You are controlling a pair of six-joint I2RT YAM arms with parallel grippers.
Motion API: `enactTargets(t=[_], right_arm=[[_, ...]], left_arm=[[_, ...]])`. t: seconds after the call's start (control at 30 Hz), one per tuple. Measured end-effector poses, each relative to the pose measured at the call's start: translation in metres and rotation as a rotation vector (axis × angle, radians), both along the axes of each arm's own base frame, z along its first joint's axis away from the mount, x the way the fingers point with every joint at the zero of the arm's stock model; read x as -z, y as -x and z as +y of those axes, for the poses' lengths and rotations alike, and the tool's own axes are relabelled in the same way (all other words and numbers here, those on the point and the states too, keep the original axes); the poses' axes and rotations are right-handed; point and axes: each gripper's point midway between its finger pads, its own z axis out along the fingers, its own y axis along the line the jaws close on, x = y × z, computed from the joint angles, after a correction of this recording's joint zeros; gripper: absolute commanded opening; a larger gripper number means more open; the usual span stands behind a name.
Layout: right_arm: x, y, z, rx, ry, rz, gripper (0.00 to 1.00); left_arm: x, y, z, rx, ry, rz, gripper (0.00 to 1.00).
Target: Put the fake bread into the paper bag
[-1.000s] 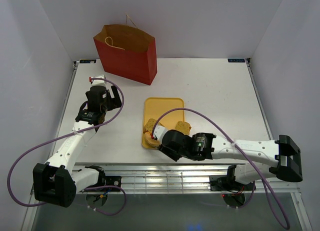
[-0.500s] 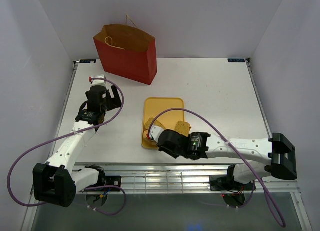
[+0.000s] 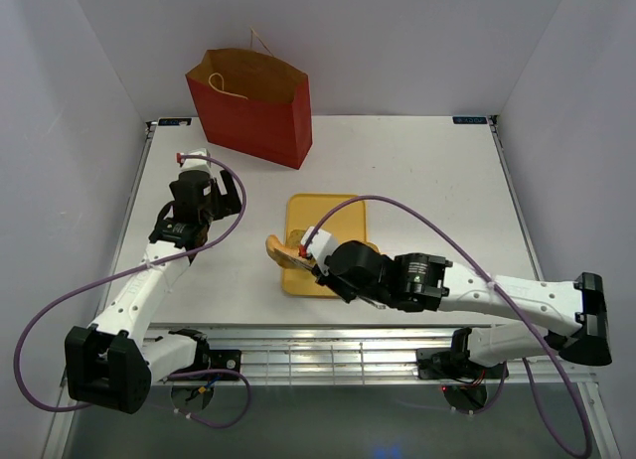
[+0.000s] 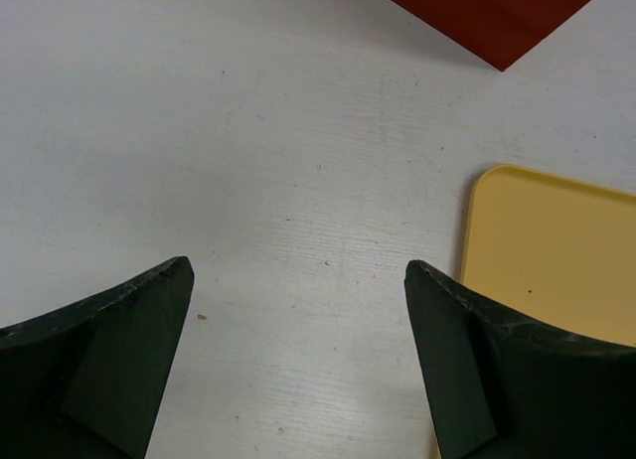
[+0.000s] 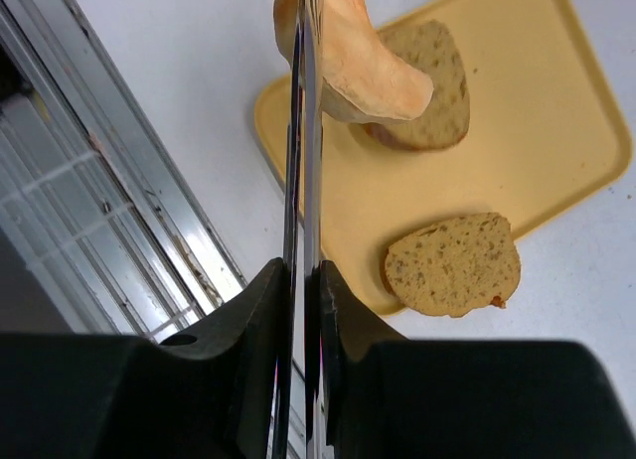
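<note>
My right gripper (image 3: 310, 252) (image 5: 304, 270) is shut on thin metal tongs (image 5: 302, 131). The tongs' tips pinch a glossy golden roll of fake bread (image 5: 358, 67) (image 3: 277, 246), which hangs above the table just off the yellow tray's (image 3: 328, 206) left edge. Two tan speckled slices (image 5: 427, 86) (image 5: 454, 263) lie on the tray (image 5: 537, 131) below. The red paper bag (image 3: 250, 106) stands open at the far left of the table; its bottom corner (image 4: 497, 12) shows in the left wrist view. My left gripper (image 3: 209, 176) (image 4: 298, 270) is open over bare table, with nothing between its fingers.
The tray's corner (image 4: 556, 240) lies just right of my left gripper. A slotted metal rail (image 3: 328, 355) (image 5: 89, 181) runs along the table's near edge. White walls close in the left, back and right sides.
My right gripper has shut on the tongs. It has lifted the golden roll off the tray and carried it left, past the tray's left edge. The left arm has not moved.
</note>
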Motion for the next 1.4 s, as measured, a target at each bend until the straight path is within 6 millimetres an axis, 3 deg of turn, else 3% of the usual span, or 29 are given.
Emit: enactTargets(t=[0.2, 0.53, 0.73, 0.93, 1.13, 1.4], right_arm=[[-0.055, -0.009, 0.004, 0.038, -0.199, -0.075, 0.08], [-0.098, -0.04, -0.006, 0.198, -0.341, -0.202, 0.08], [-0.12, -0.092, -0.027, 0.383, -0.41, -0.262, 0.08], [-0.155, -0.161, -0.039, 0.507, -0.505, -0.247, 0.08], [-0.206, -0.208, -0.011, 0.454, -0.613, -0.239, 0.08], [-0.267, -0.274, 0.04, 0.336, -0.745, -0.268, 0.09]], left_arm=[[-0.006, 0.001, 0.001, -0.004, 0.002, -0.017, 0.98], [-0.007, 0.001, 0.004, -0.016, -0.004, -0.021, 0.98], [-0.021, 0.004, 0.014, -0.073, -0.011, -0.066, 0.98], [-0.043, 0.011, 0.03, -0.165, -0.014, -0.14, 0.98], [-0.061, 0.018, 0.045, -0.248, -0.017, -0.2, 0.98], [-0.063, 0.021, 0.053, -0.303, -0.018, -0.214, 0.98]])
